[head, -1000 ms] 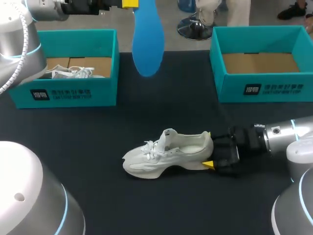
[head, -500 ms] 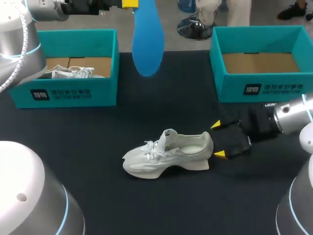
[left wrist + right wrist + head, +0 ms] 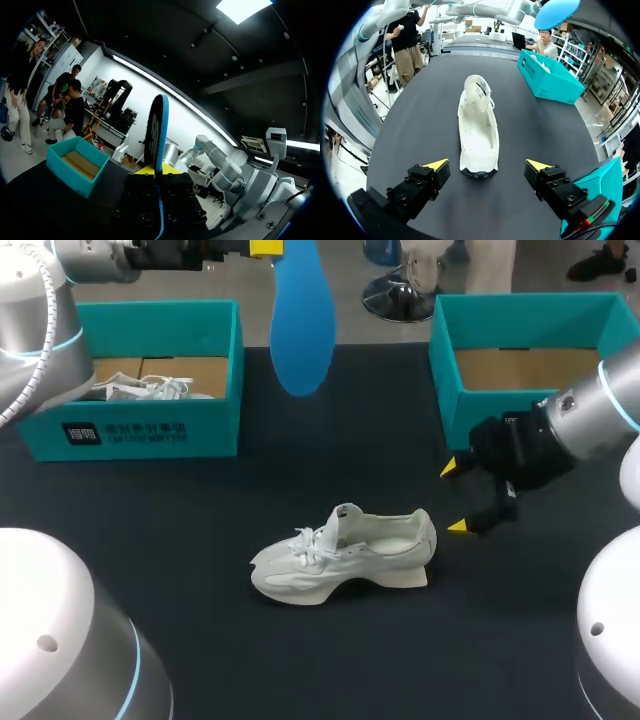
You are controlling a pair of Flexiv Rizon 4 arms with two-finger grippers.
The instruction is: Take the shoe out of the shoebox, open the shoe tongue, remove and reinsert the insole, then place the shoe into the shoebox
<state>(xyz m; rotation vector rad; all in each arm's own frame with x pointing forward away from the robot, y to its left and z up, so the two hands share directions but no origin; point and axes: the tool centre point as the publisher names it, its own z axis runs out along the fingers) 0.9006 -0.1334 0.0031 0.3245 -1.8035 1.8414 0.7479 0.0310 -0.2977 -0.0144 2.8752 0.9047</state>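
A white shoe (image 3: 340, 555) stands upright on the black table (image 3: 200, 510), toe to the left, tongue raised. In the right wrist view the shoe (image 3: 479, 125) lies just ahead of my right gripper (image 3: 487, 165), heel toward it. In the head view the right gripper (image 3: 454, 497) hangs open to the right of the heel, touching nothing. High over the table's far side, my left gripper (image 3: 265, 248) is shut on a blue insole (image 3: 303, 320) that hangs down from it. In the left wrist view the insole (image 3: 159, 130) stands edge-on between that gripper's (image 3: 159, 170) yellow tips.
A teal shoebox (image 3: 140, 430) at the back left holds another white shoe (image 3: 150, 388). A second teal shoebox (image 3: 540, 425) at the back right shows a bare cardboard floor, close behind my right gripper.
My right gripper has drawn back from around the shoe's heel, moving right and toward the right shoebox, still open. The shoe stays in place. The left arm and insole have not moved.
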